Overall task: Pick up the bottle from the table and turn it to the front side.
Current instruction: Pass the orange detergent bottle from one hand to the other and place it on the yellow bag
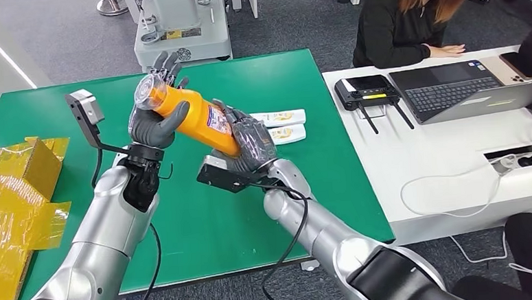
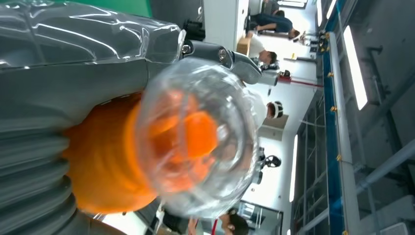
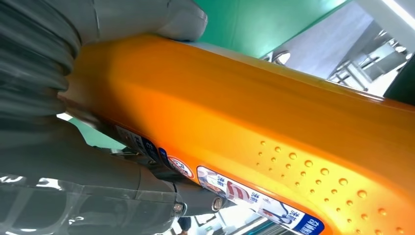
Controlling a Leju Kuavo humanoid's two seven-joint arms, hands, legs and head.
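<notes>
Here the left hand (image 1: 153, 121) is open around the upper end of the orange plastic bottle (image 1: 193, 116), its grey thumb (image 1: 172, 118) across the front and darker fingers (image 1: 166, 64) rising behind the clear domed cap (image 1: 149, 91). The right hand (image 1: 248, 145) clasps the bottle's lower end, fingers folded over it. Between the two hands the bottle is lifted off the green table (image 1: 273, 81), tilted, cap end up toward the left, base down toward the right, with a printed label (image 1: 215, 122) showing on its side. In the left wrist view the clear cap (image 2: 195, 137) faces the camera; in the right wrist view the orange body (image 3: 254, 122) shows raised dots and a label strip (image 3: 254, 198). Two pale tubes (image 1: 286, 125) lie on the table just beyond the right hand. Crumpled yellow wrapping (image 1: 18, 197) sits at the table's left edge. A white desk (image 1: 442, 161) to the right carries a laptop (image 1: 466, 88), and a person in black (image 1: 401, 26) sits behind it.
</notes>
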